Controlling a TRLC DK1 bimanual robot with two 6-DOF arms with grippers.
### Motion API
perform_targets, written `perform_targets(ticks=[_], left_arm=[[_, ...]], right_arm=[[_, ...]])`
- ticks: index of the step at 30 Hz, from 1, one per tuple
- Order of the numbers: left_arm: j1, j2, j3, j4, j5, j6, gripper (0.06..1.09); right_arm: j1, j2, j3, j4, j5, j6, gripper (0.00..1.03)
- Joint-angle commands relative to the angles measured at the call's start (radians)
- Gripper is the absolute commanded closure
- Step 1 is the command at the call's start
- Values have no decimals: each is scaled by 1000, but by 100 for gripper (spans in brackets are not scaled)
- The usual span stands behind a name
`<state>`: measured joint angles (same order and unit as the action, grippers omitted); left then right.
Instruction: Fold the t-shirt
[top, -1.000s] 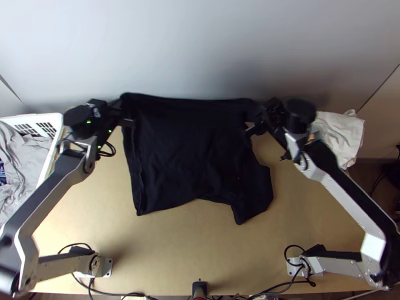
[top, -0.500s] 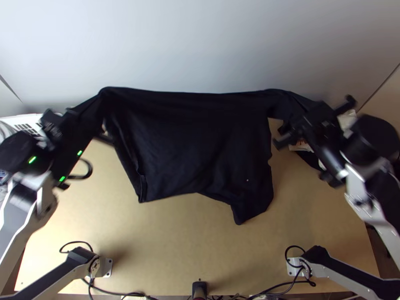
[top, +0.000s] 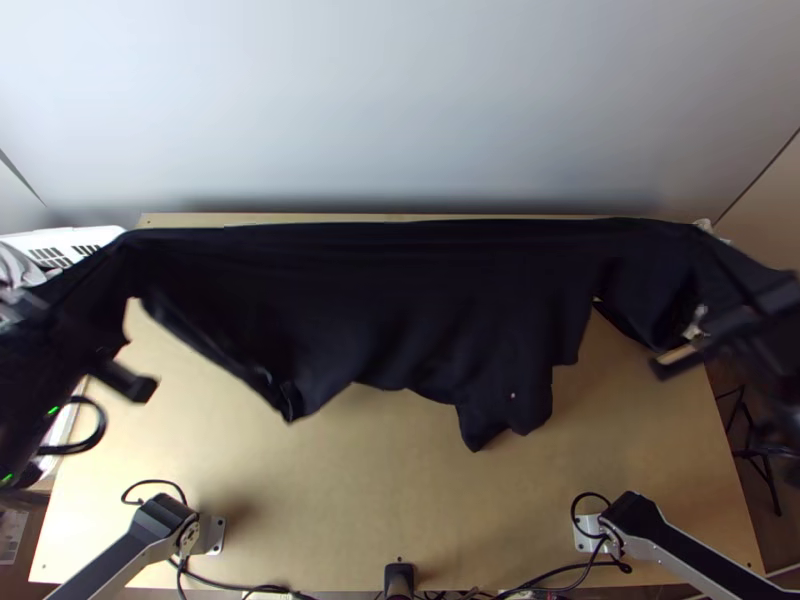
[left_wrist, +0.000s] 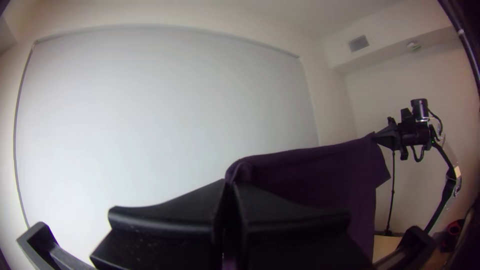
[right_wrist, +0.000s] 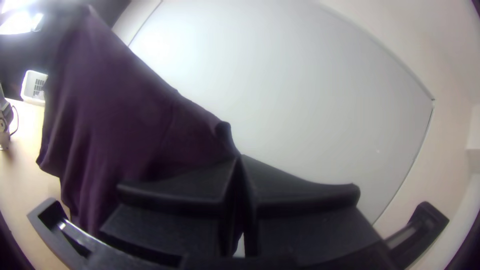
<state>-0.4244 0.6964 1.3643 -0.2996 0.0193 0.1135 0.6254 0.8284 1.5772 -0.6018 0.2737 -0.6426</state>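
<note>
Black t-shirt (top: 400, 310) held aloft over the table (top: 300, 510), spanning left to right between the two claws. The left gripper (left_wrist: 231, 187) has its fingers pressed together on a gathered bit of cloth at the shirt's left end; the right gripper (right_wrist: 240, 160) is likewise closed down, pinching the right end. The long axis is the taut upper edge, crosswise on the far side; from each claw the shirt lies inward, toward the other, and the slack body hangs below that edge, its lower part toward the near side. Neither arm is the nearer, each having its own end. The coming move probably turns on this span: both claws would lower together, keeping the edge level, so that the body lies flat for folding. Uneven lowering could skew or bunch it.

Hard to make out: both grippers are blurred in the top view and partly cut off at its sides. Whether the pinched parts are hem, sleeve or shoulder cannot be told, nor whether the ragged, folded-looking lower edge touches the table.
</note>
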Motion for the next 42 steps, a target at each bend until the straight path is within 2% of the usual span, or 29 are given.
perform_targets(ticks=[1, 10, 13, 17, 21, 26, 31, 35, 39, 42], left_arm=[[-20, -5, 167, -99, 8, 2, 105], [-22, 78, 383, -187, 62, -11, 105], [-20, 72, 386, -254, 87, -32, 105], [-20, 40, 358, -391, 116, -136, 105], [-17, 23, 297, -454, 116, -219, 105], [-16, -3, 110, -481, 120, -238, 105], [-16, -17, -113, -351, 120, -238, 105], [19, 25, -271, -176, 117, -233, 105], [70, 124, -350, -9, 117, -222, 105], [101, 229, -366, 99, 117, -219, 105]], right_arm=[[8, 18, 207, -131, 10, -14, 100], [8, 75, 372, -247, 4, 35, 100], [8, 74, 363, -322, -19, 104, 100], [8, 43, 308, -378, -25, 215, 100], [8, 3, 199, -389, -30, 308, 100], [8, -31, 10, -362, -64, 368, 100], [11, -14, -164, -234, -82, 356, 100], [-23, 74, -227, -99, -107, 328, 100], [-165, 187, -253, 43, -243, 325, 100], [-231, 296, -260, 139, -274, 324, 100]])
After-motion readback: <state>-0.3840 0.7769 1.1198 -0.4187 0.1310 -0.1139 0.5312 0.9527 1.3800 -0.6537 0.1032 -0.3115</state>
